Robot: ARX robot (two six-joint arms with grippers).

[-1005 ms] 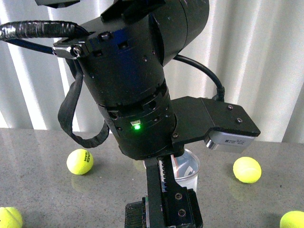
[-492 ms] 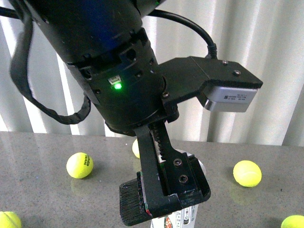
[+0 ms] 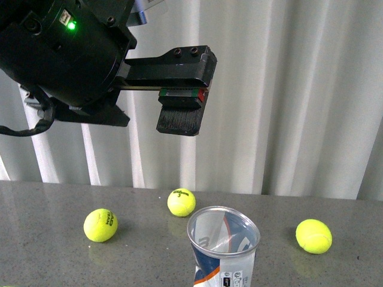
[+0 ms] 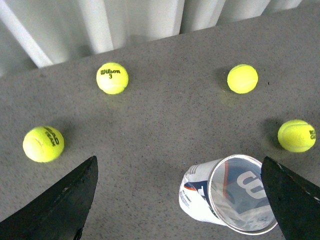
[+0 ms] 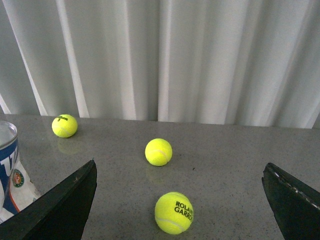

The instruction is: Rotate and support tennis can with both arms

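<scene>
currently the left arm [image 3: 66,54] fills the upper left of the front view, raised well above the grey table [image 3: 48,257], with the left gripper [image 3: 179,95] pointing toward frame right, clear of everything. in the left wrist view its two fingers [image 4: 65,205] sit at the lower corners, spread wide with nothing between them. the right gripper [image 5: 180,210] shows likewise in its own view, fingers apart at the lower corners, empty.

the tennis can [image 3: 224,248] stands at lower centre of the front view, unsupported. its long axis runs near vertical, leaning slightly, with the open silver-rimmed mouth facing up; the base is cut off by the frame edge. it appears empty, so judged light and easy to tip.

risk: a one-sided or glancing contact could topple it or send it rolling; a hard squeeze could buckle the clear wall. loose tennis balls [image 3: 100,225] lie near and could be knocked during the approach.
</scene>
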